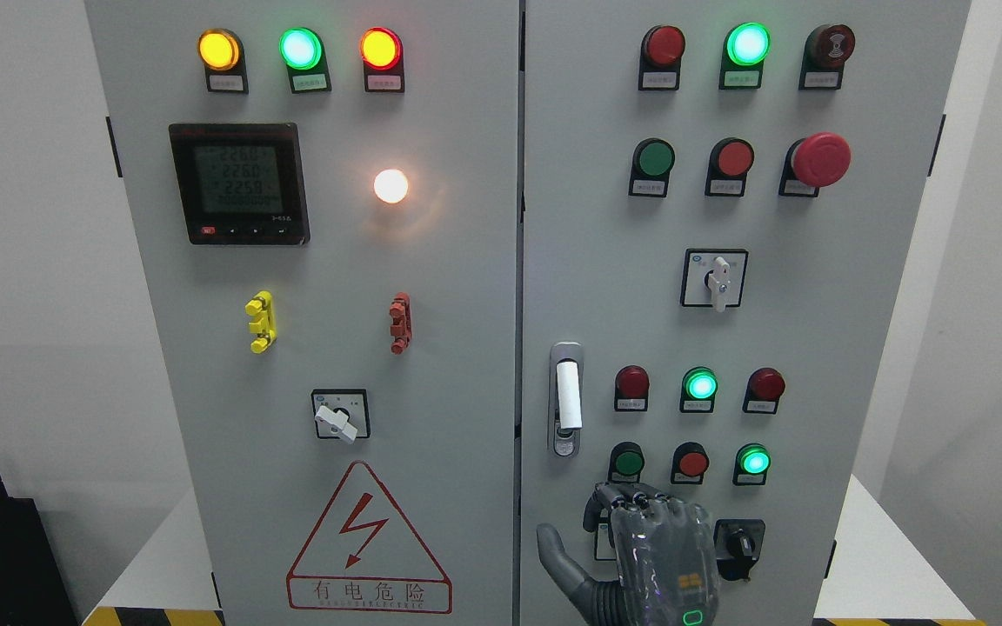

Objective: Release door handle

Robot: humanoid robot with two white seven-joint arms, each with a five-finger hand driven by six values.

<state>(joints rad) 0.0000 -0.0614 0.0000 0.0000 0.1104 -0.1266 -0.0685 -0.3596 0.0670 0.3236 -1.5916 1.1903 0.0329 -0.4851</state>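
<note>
The right hand shows at the bottom of the frame, right of the middle, its back toward the camera. Its fingers are curled at the knuckles and its thumb sticks out to the left; it holds nothing. The door handle sits above it and slightly to the left, on the left edge of the cabinet's right door, well apart from the hand. The handle is upright, a white lever in a grey recess with a keyhole at its foot. Just above the fingers are a green button and a red button. A black rotary switch lies just right of the hand. The left door carries a red warning triangle at the lower middle of the frame.
</note>
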